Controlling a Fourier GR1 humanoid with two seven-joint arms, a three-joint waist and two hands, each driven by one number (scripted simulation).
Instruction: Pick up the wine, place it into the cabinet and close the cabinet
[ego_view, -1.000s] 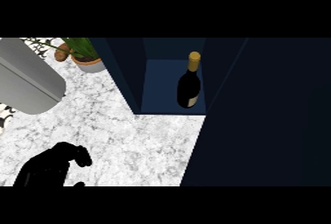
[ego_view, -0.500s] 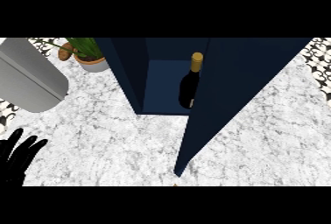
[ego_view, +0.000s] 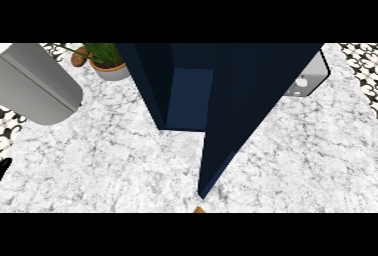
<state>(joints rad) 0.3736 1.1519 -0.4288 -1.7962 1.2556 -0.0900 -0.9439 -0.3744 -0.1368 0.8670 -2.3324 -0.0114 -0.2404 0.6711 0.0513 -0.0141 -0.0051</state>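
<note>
Head view, dark blue cabinet (ego_view: 244, 100) with door (ego_view: 251, 115) swung only partly shut, wine hidden from sight, black sliver of left hand (ego_view: 3, 167) at the edge, finger state unclear, right hand unseen, potted plant (ego_view: 109, 62) far beyond the fingers.

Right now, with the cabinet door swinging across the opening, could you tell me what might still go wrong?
The cabinet door is only partly closed: a strip of the interior shows, so the door may stop short of latching. The wine bottle is hidden behind the door; if it stands near the front, the door could hit it. Only a sliver of the left hand shows at the left edge and the right hand is out of view, so nothing visibly guides the door.
</note>
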